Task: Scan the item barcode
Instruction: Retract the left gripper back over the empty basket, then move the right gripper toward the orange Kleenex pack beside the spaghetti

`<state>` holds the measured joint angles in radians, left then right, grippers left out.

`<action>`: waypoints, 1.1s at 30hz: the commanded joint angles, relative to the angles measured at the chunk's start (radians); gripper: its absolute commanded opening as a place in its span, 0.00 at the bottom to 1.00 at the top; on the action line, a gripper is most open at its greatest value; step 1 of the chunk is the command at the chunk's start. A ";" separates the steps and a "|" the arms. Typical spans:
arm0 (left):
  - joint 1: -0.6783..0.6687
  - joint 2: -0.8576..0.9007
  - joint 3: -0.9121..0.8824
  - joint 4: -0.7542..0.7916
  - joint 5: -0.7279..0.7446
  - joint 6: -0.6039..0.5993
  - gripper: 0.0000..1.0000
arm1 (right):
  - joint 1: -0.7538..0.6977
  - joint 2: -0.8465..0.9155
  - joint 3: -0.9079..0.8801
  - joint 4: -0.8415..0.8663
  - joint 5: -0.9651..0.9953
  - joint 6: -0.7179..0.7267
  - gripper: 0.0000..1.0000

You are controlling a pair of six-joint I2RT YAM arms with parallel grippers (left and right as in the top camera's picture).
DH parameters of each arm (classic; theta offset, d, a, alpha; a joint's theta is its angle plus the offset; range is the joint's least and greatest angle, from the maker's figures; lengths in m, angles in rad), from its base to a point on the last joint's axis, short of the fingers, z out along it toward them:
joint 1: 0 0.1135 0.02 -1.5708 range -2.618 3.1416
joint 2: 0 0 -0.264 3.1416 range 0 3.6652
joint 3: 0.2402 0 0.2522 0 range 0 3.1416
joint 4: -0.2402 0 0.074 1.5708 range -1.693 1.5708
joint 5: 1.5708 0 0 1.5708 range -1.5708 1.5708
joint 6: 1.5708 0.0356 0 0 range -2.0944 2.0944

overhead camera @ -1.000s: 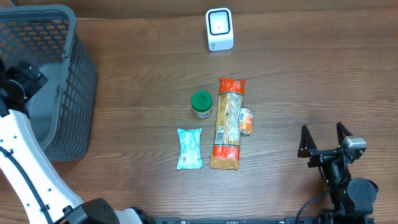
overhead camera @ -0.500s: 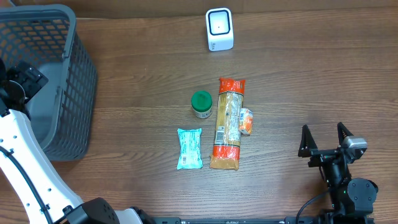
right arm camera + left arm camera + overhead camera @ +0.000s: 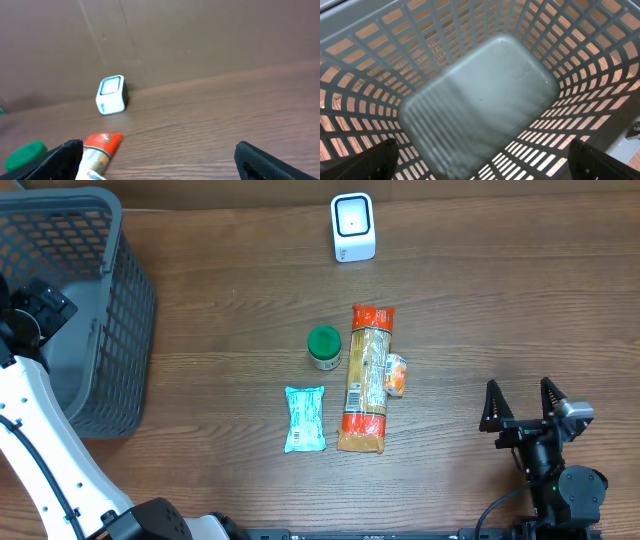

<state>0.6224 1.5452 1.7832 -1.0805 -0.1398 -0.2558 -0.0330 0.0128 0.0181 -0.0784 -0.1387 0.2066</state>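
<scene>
The basket (image 3: 135,310) at the table's (image 3: 220,290) left shows only its floor and lattice walls, the left pincer (image 3: 485,165) spread above it. The pasta packet (image 3: 365,380), jar (image 3: 323,347), teal pack (image 3: 305,420) and orange sachet (image 3: 396,375) lie mid-table, well left of the spread right pincer (image 3: 519,405); the scanner (image 3: 352,227) stands beyond them. Nothing has moved since a second ago.

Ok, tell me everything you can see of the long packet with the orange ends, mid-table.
The long packet is a narrow bag, clear in the middle over pale yellow contents, with orange-red ends and a white label strip along it. It lies flat on the wooden table, long axis running away from the robot. A small orange-and-white item rests against its right side. Nothing grips it.
</scene>
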 commanded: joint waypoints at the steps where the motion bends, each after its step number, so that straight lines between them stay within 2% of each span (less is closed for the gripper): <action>1: -0.002 0.005 0.024 0.000 -0.009 -0.013 1.00 | -0.006 -0.010 -0.008 0.005 -0.023 0.101 1.00; 7: -0.002 0.005 0.024 0.000 -0.009 -0.013 1.00 | -0.008 -0.006 0.090 -0.008 -0.028 0.102 1.00; 11: -0.002 0.005 0.024 0.000 -0.009 -0.013 1.00 | -0.008 0.044 0.253 -0.104 -0.028 0.130 1.00; 14: -0.002 0.005 0.024 0.000 -0.009 -0.013 1.00 | -0.008 0.127 0.410 -0.214 -0.030 0.089 1.00; 20: -0.002 0.005 0.024 -0.001 -0.009 -0.013 1.00 | -0.008 0.389 0.727 -0.456 -0.154 0.023 1.00; 24: -0.002 0.005 0.024 -0.001 -0.009 -0.013 1.00 | -0.008 0.608 0.954 -0.743 -0.181 -0.051 1.00; 27: -0.002 0.005 0.024 0.000 -0.009 -0.013 1.00 | -0.008 0.775 1.115 -0.942 -0.200 -0.051 1.00; 30: -0.002 0.005 0.024 0.000 -0.009 -0.013 1.00 | -0.008 0.895 1.221 -1.037 -0.208 -0.051 1.00; 33: -0.002 0.005 0.024 0.000 -0.009 -0.013 1.00 | -0.008 0.962 1.252 -1.077 -0.239 -0.043 1.00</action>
<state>0.6224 1.5452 1.7832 -1.0813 -0.1402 -0.2558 -0.0334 0.9325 1.2251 -1.1316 -0.3359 0.1753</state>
